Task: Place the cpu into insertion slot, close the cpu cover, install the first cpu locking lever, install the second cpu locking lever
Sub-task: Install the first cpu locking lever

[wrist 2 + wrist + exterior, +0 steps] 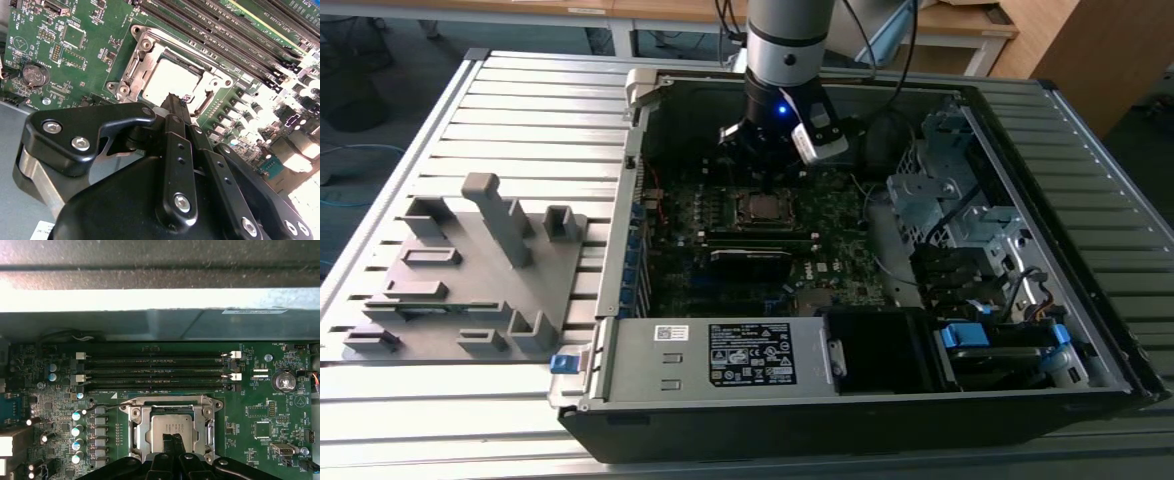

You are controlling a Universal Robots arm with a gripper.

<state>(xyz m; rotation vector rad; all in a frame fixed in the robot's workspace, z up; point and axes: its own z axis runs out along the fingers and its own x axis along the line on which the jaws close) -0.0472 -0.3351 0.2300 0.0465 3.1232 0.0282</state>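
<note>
The cpu (167,424) lies flat in the insertion slot (212,405) on the green motherboard, its silvery top showing in both wrist views (167,80). The cpu cover (138,432) lies down around the chip as a metal frame (136,57). My gripper (172,439) hangs just above the chip's near edge, fingers pressed together with nothing between them; the black fingertips (172,99) hide part of that edge. In the exterior view the gripper (770,183) sits inside the open computer case, right over the cpu (761,207). I cannot tell how the locking levers stand.
Long black memory slots (155,372) run beside the socket. A row of capacitors (77,430) and a coin battery (284,381) flank it. The case holds a power supply (720,355) and a drive cage (947,200). A grey fixture (467,270) stands outside at the exterior view's left.
</note>
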